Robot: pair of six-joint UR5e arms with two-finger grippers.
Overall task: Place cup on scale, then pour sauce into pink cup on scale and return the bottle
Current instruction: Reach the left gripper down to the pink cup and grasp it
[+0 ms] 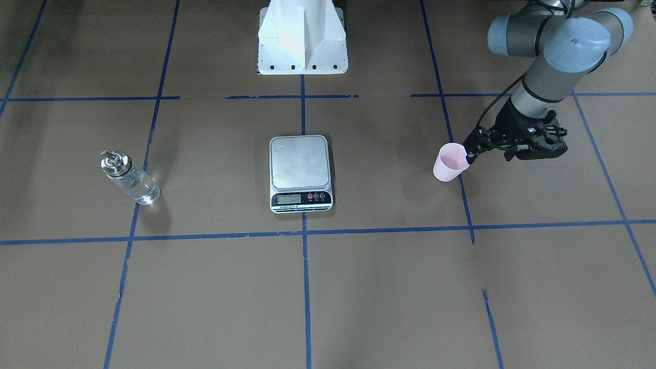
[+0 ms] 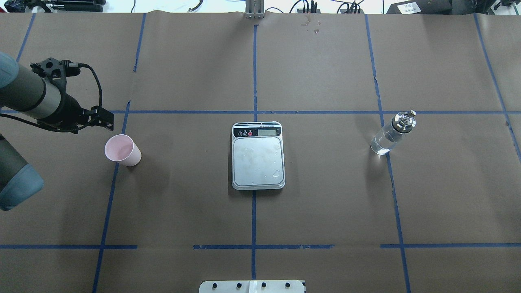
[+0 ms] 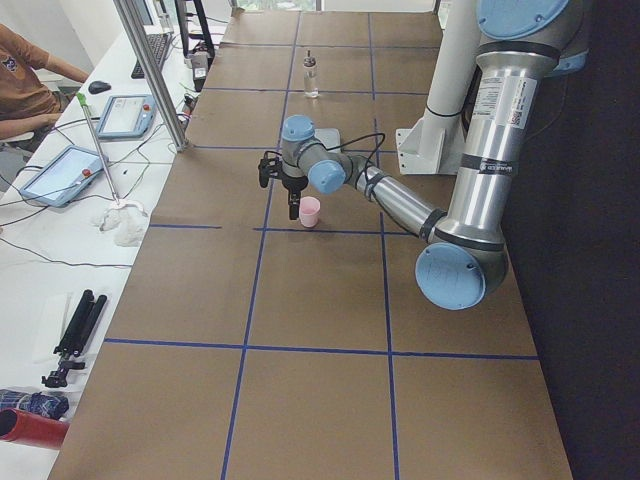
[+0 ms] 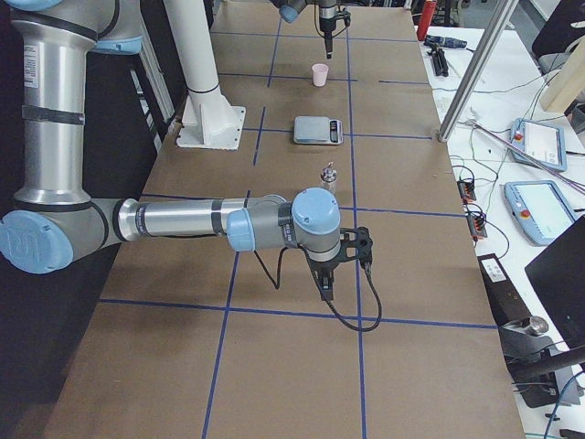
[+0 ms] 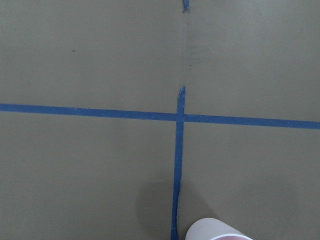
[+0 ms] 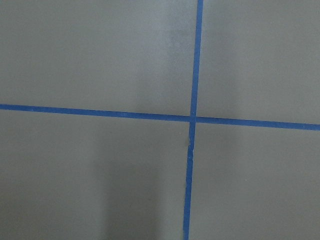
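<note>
The pale pink cup (image 1: 451,163) stands upright on the brown table, off the scale, on my left side (image 2: 122,150). My left gripper (image 1: 469,152) hangs just above and beside the cup's rim (image 2: 106,121); its fingers are wide apart and hold nothing. The left wrist view shows only the cup's rim (image 5: 217,232) at its bottom edge. The silver scale (image 2: 257,162) lies bare at the table's middle. The clear glass bottle (image 2: 390,134) with clear liquid and a silver spout cap stands on my right side. My right gripper (image 4: 325,291) hangs low over bare table, away from the bottle (image 4: 326,178); I cannot tell its state.
The white robot pedestal (image 1: 301,38) stands behind the scale. Blue tape lines (image 2: 254,112) divide the brown table into squares. A side bench with tablets (image 3: 60,172) and cables runs along the table's far edge; a person's arm shows there.
</note>
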